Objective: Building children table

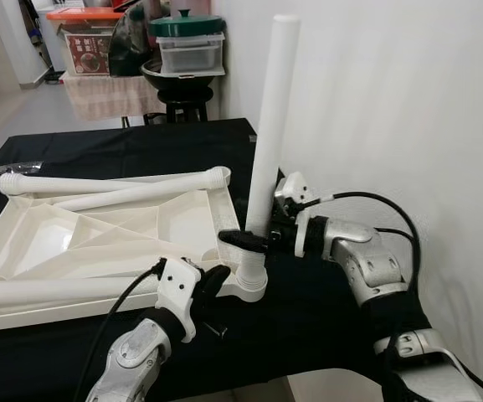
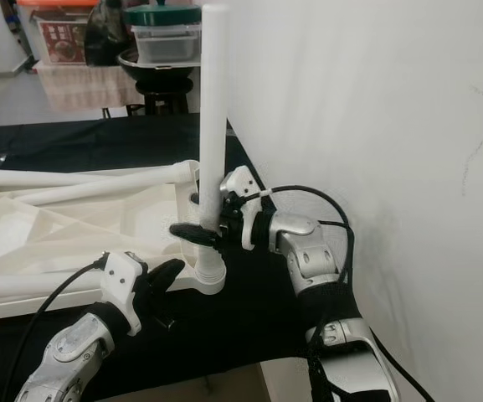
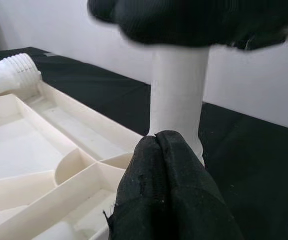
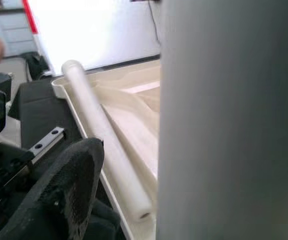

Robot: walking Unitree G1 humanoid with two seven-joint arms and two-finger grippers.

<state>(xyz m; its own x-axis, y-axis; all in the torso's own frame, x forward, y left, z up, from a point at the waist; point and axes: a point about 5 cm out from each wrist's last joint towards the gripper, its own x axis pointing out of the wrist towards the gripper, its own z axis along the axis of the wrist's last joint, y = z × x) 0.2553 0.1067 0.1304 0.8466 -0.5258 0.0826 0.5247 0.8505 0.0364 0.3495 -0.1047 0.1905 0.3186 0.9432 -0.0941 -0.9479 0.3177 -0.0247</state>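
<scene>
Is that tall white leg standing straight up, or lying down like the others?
Upright. The leg rises from the corner socket of the flipped tabletop, with the right gripper open around it near its base.

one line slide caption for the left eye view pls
Right tool is open around the upright white leg in the tabletop's corner socket; left tool at its base.

arms: silver, jointed | wrists: white housings | cables: black | fingers [image 1: 241, 239]: black, long

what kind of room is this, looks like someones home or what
Probably a lived-in home, maybe by a kitchen or storage corner. Behind the black-covered table, a stool holds a green-lidded plastic container and a dark pan, beside an orange-lidded bin. A plain white wall runs alongside.
</scene>
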